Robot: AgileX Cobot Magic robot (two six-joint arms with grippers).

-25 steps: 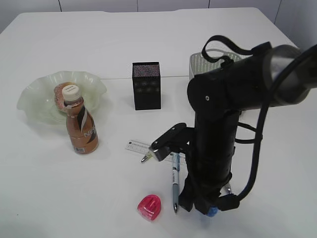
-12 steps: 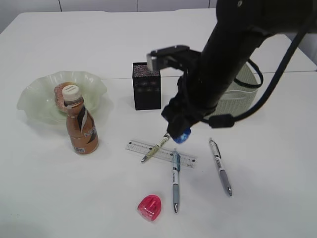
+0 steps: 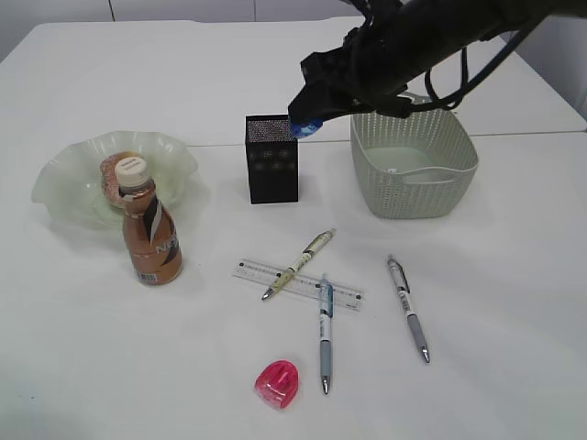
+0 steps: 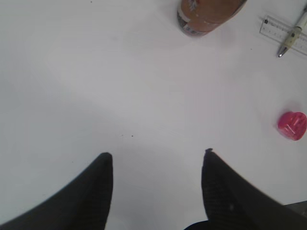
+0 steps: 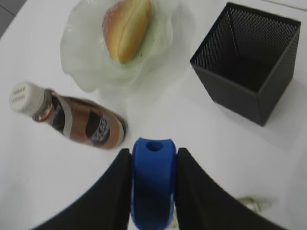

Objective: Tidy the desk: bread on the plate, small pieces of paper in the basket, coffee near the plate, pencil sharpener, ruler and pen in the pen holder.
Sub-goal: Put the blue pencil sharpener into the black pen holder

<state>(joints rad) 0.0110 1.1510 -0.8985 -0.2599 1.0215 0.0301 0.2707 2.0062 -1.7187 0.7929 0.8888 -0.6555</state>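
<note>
Plain white desk [image 3: 138, 367] with a seam, pale wall behind.

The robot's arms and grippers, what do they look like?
The right arm is matte black and bulky, with black cables looped along it. The right gripper has smooth, black, curved jaws. The left gripper has two black, tapering, pointed jaws with finely textured inner faces. No markings are visible.

Your exterior camera looks down at a slant across the whole worktop [image 3: 514, 302]. Your left wrist camera hangs close above bare worktop, catching the bottle [image 4: 207, 17] and red sharpener [image 4: 292, 125]. Your right wrist camera looks down from higher, sharing the bottle [image 5: 72, 122], plate [image 5: 81, 62] and mesh box [image 5: 247, 60].
</note>
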